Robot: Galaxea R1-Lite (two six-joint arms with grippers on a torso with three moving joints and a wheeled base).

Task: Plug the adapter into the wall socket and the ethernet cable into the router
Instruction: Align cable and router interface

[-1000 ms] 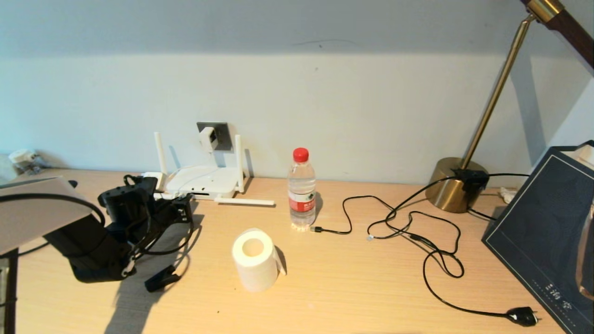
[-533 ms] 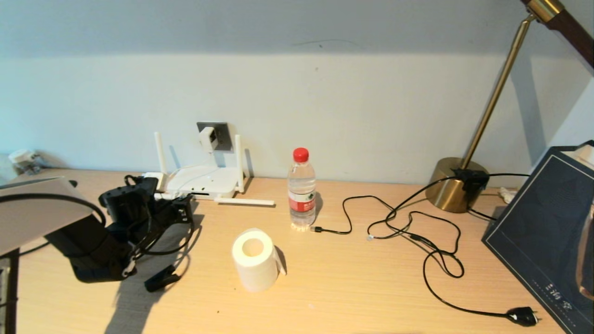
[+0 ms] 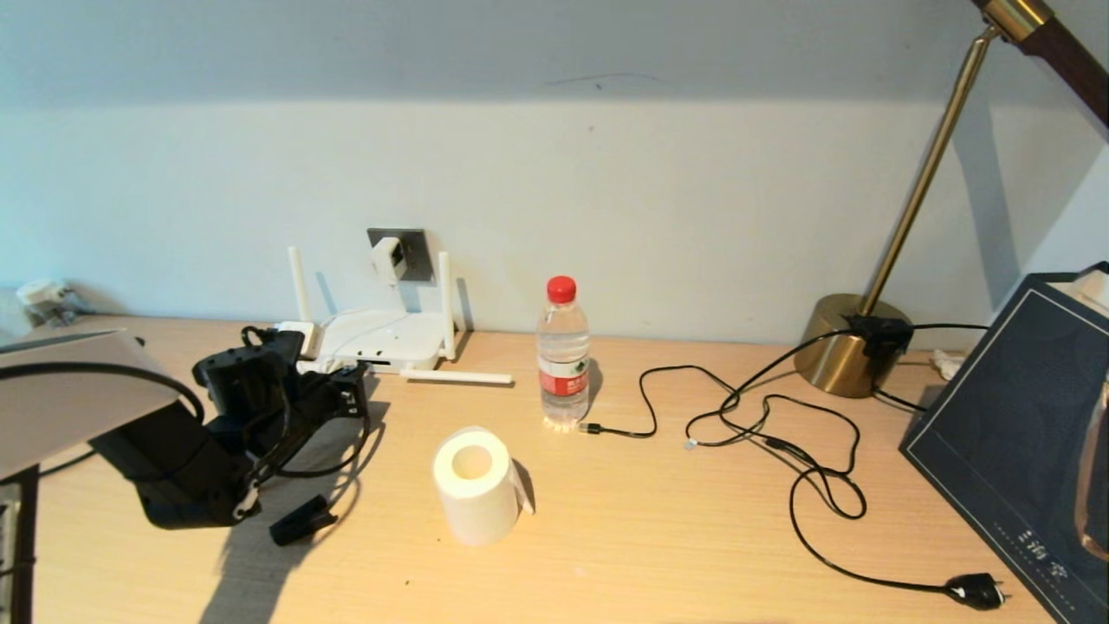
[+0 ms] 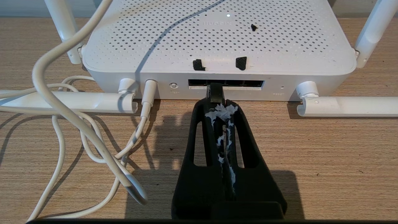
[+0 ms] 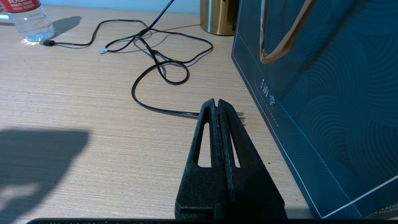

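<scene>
The white router (image 3: 377,340) lies flat against the wall with its antennas up and folded out. Above it the white adapter (image 3: 388,258) sits in the dark grey wall socket (image 3: 414,251), and its white cord (image 4: 59,112) loops down to the router. My left gripper (image 4: 219,104) is shut on the plug of the black ethernet cable (image 4: 214,92). The plug's tip is at the dark port strip (image 4: 242,84) on the router's (image 4: 217,40) front edge. The cable's slack (image 3: 342,464) hangs under my left gripper (image 3: 351,383). My right gripper (image 5: 216,102) is shut and empty, low over the desk.
A paper roll (image 3: 475,485) and a water bottle (image 3: 563,355) stand mid-desk. A thin black cord (image 3: 780,433) with a two-pin plug (image 3: 975,591) sprawls to the right. A brass lamp base (image 3: 845,347) and a dark blue bag (image 3: 1022,433) stand at the right.
My left arm has edged forward and to the right, bringing the ethernet plug closer to the router's front. Nothing else has moved.
</scene>
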